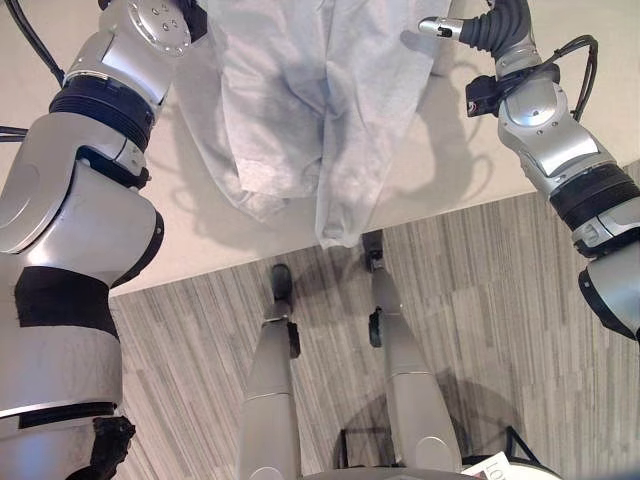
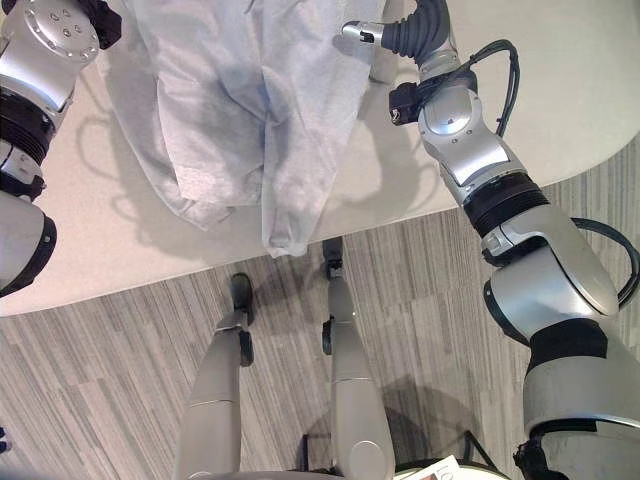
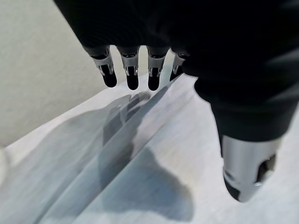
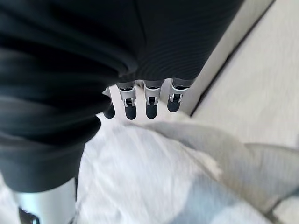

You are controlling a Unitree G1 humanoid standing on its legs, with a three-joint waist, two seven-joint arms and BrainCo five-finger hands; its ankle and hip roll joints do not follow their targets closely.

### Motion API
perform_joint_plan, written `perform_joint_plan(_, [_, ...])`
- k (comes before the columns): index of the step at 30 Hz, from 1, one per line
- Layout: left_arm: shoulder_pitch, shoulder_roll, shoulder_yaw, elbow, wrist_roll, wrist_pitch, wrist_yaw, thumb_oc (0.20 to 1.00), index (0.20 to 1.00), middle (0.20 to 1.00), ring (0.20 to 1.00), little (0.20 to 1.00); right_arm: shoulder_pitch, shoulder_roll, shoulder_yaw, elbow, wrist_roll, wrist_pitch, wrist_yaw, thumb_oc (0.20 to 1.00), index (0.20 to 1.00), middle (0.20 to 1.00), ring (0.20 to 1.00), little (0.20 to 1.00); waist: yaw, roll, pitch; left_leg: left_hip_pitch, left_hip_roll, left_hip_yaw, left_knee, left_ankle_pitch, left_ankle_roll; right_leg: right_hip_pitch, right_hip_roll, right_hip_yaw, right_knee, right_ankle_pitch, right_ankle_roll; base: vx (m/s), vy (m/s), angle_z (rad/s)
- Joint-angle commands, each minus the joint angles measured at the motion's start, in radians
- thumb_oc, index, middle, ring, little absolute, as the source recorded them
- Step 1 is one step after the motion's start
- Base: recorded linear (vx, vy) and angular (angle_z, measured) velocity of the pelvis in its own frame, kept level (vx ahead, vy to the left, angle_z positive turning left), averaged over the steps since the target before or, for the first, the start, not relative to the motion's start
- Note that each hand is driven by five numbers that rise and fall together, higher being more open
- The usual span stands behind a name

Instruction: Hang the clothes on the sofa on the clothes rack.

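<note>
garment top (image 1: 300, 90) cut off by frame edge, so upper end of it unseen. pale grey-white cloth, soft, creased in long folds, lower hem over cream surface (image 1: 480, 160) edge above striped grey floor (image 1: 480, 300). left hand (image 3: 135, 70) fingers straight, relaxed above cloth. right hand (image 4: 145, 100) fingers straight too, holding nothing.

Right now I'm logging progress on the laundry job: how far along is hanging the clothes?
Early stage. Done: both arms have reached the pale grey garment, which lies spread over the cream sofa, its hem draping over the front edge. In hand: nothing is gripped; the left hand and right hand hover above the cloth with fingers straight. Left: grasping the garment, lifting it and hanging it on a rack.
</note>
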Motion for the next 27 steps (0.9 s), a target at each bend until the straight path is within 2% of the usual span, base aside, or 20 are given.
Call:
perform_joint_plan(1, [-0.071, 0.054, 0.004, 0.011, -0.025, -0.023, 0.048, 1.000, 1.000, 1.000, 1.000, 1.000, -0.069, -0.035, -0.042, 0.017, -0.018, -0.060, -0.028, 1.000, 1.000, 1.000, 1.000, 1.000, 0.007, 0.025, 0.036, 0.239, -0.058, -0.040, -0.406, 0.180, 0.046, 0.173, -0.040, 0.022, -0.048, -0.116, 0.144, 0.04, 0.063, -0.16])
perform_joint_plan(8, [-0.087, 0.047, -0.012, 0.004, -0.018, -0.022, 0.058, 1.000, 1.000, 1.000, 1.000, 1.000, -0.071, -0.050, -0.058, 0.006, -0.014, -0.066, -0.055, 1.000, 1.000, 1.000, 1.000, 1.000, 0.003, 0.034, 0.032, 0.253, -0.054, -0.033, -0.445, 0.193, 0.043, 0.157, -0.043, 0.016, -0.048, -0.104, 0.149, 0.02, 0.020, 0.03])
perform_joint_plan(15, [-0.005, 0.049, 0.055, -0.066, -0.029, -0.014, 0.089, 1.000, 1.000, 1.000, 1.000, 1.000, 0.024, -0.081, -0.109, -0.060, -0.051, -0.061, -0.069, 1.000, 1.000, 1.000, 1.000, 1.000, 0.014, 0.040, 0.033, 0.300, -0.061, -0.041, -0.440, 0.176, 0.053, 0.203, -0.044, 0.007, -0.048, -0.114, 0.148, -0.02, 0.001, -0.09])
perform_joint_plan(16, [0.007, 0.041, 0.063, -0.056, -0.033, -0.017, 0.082, 1.000, 1.000, 1.000, 1.000, 1.000, 0.022, -0.084, -0.099, -0.035, -0.058, -0.051, -0.068, 1.000, 1.000, 1.000, 1.000, 1.000, 0.020, 0.043, 0.030, 0.324, -0.058, -0.037, -0.466, 0.182, 0.052, 0.211, -0.045, 0.005, -0.048, -0.113, 0.151, -0.03, 0.060, -0.02])
perform_joint_plan(17, [0.015, 0.023, 0.049, -0.048, -0.020, -0.016, 0.078, 1.000, 1.000, 1.000, 1.000, 1.000, 0.010, -0.087, -0.079, 0.039, -0.053, -0.028, -0.050, 1.000, 1.000, 1.000, 1.000, 1.000, 0.031, 0.051, 0.030, 0.382, -0.051, -0.030, -0.550, 0.218, 0.045, 0.229, -0.040, -0.009, -0.048, -0.109, 0.152, -0.02, 0.039, 0.04])
perform_joint_plan(27, [0.002, 0.048, 0.019, -0.018, -0.009, -0.014, 0.060, 1.000, 1.000, 1.000, 1.000, 1.000, -0.022, -0.065, -0.047, 0.119, -0.029, -0.023, -0.034, 1.000, 1.000, 1.000, 1.000, 1.000, 0.041, 0.056, 0.027, 0.397, -0.048, -0.030, -0.561, 0.217, 0.039, 0.235, -0.036, -0.027, -0.048, -0.107, 0.151, 0.01, -0.014, 0.06])
